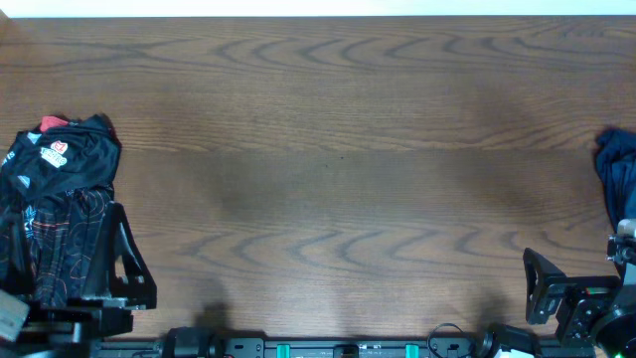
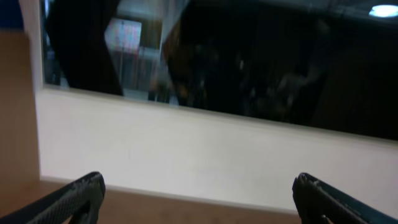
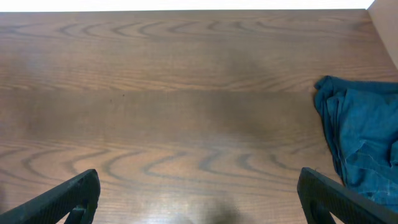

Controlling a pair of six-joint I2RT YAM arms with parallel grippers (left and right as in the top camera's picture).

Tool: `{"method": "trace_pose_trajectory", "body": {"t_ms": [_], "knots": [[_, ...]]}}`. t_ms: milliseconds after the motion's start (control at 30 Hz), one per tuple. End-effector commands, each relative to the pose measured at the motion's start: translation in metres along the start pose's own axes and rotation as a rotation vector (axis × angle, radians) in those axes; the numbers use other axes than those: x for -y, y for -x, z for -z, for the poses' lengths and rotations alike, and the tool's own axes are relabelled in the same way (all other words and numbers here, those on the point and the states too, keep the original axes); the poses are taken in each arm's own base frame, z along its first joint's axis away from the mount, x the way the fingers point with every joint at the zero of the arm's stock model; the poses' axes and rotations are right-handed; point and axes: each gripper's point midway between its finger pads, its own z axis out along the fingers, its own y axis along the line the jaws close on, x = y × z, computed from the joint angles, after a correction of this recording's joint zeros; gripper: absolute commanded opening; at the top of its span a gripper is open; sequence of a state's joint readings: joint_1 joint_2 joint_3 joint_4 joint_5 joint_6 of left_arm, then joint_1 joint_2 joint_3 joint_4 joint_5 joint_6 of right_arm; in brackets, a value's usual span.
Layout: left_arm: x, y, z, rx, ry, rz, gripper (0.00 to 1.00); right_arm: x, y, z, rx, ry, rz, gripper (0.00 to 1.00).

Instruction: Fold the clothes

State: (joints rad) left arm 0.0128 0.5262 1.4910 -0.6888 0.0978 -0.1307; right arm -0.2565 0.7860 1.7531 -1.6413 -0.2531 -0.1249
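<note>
A black jersey [image 1: 58, 194] with thin red lines and a white-red logo lies crumpled at the table's left edge. A bunched blue denim-like garment [image 1: 616, 171] sits at the right edge and also shows in the right wrist view [image 3: 364, 134]. My left gripper [image 1: 119, 261] hovers at the front left, high over the jersey. In its wrist view, the gripper [image 2: 199, 202] is open, empty and tilted up toward a wall. My right gripper [image 1: 545, 285] waits at the front right. In its own view, it [image 3: 199, 198] stands open over bare wood, left of the blue garment.
The wooden table [image 1: 338, 149] stretches wide between the two garments. A white wall [image 2: 205, 155] and a dark window [image 2: 249, 56] lie beyond the table's far edge. Arm bases and cables line the front edge [image 1: 338, 348].
</note>
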Motion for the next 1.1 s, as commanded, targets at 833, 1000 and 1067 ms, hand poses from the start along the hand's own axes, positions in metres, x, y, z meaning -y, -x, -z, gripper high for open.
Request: {"method": "trace_pose_trajectory", "body": {"t_ms": [833,1000,1067], "knots": [[-0.05,-0.191,-0.018,0.025,0.062,0.001,0.98,0.0,0.0,0.0,-0.003,0.001,0.009,0.99],[-0.068,-0.24,-0.035,-0.045,0.118,0.001,0.98,0.0,0.0,0.0,-0.002,0.001,0.009,0.99],[-0.074,-0.264,-0.041,-0.071,0.125,0.001,0.98,0.0,0.0,0.0,-0.002,0.001,0.009,0.99]]}}
